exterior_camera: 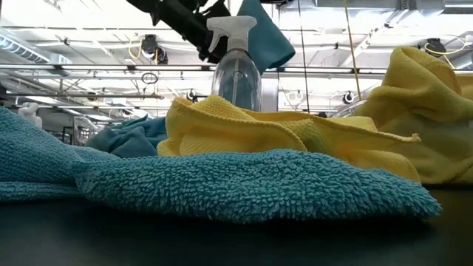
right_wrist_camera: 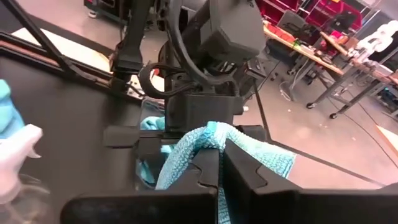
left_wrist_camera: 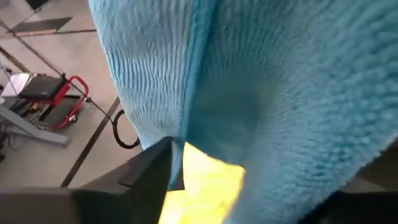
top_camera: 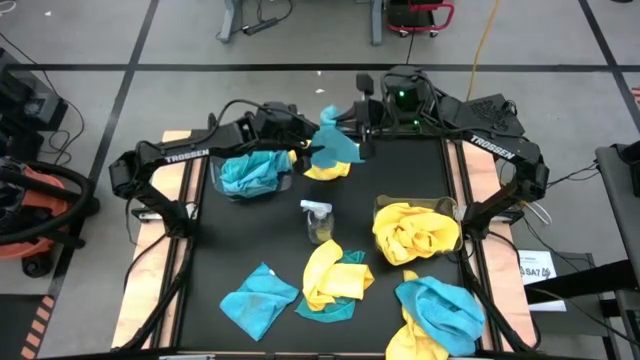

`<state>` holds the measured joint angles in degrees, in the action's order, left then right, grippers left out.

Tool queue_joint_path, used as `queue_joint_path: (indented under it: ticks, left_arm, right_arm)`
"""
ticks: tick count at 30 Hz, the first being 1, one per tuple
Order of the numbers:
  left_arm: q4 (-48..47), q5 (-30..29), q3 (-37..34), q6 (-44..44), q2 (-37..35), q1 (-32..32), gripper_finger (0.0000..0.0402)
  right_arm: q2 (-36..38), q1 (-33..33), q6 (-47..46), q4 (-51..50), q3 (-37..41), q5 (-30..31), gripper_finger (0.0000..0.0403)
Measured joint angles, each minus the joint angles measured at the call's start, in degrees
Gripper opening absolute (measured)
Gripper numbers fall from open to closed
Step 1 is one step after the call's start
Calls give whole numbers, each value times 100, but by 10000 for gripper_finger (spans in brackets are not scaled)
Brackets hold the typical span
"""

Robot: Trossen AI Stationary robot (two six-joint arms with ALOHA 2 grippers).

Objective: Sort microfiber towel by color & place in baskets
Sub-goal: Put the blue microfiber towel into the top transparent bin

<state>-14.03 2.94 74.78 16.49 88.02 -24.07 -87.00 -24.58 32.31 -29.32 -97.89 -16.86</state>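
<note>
Desk [top_camera: 400, 170] work is mid-sort: left end effector [top_camera: 318, 133] is closing on a turquoise towel [top_camera: 335, 140] aloft, just beside the blue-filled basket [top_camera: 215, 185]; next, carry it over and release. Right end effector [top_camera: 362, 130] pinches it.

A: Any writing to read here?

B: Yes. From above, the left arm [top_camera: 172, 157] carries the word "TROSSEN" in white letters along its dark link.

A: And the other side?

B: The right arm [top_camera: 492, 146] bears the same "TROSSEN" mark, running at a slant along its link.

A: Anything else?

B: A white label [top_camera: 536, 267] lies off the right edge of the tabletop [top_camera: 250, 235], printed with dark characters. They look like letters and digits, but they are too small to read with certainty.

A: The bottle, the cloths?

B: No print can be read on them.
</note>
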Motion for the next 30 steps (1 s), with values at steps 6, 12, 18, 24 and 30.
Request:
queue_joint_path:
  ticks: [6, 12, 18, 24, 30]
  left_arm:
    - [-24, 47, -1, 401, -115, 4, 58]
    - [-229, -69, -2, 580, -441, 7, 11]
    - [-453, -352, -2, 678, -1030, -73, 5]
    - [-1242, -683, 2, 652, -1631, -234, 3]
    - [-2337, -1120, 2, 494, -2071, -391, 2]
  right_arm:
    - [0, -33, -14, -405, -2, 197, 0]
    - [0, -131, -140, -924, -2, 341, 10]
    - [-82, -283, -334, -1323, -2, 361, 60]
    - [-221, -313, -360, -1396, 0, 358, 144]
    - [-380, -310, -429, -1372, 0, 339, 206]
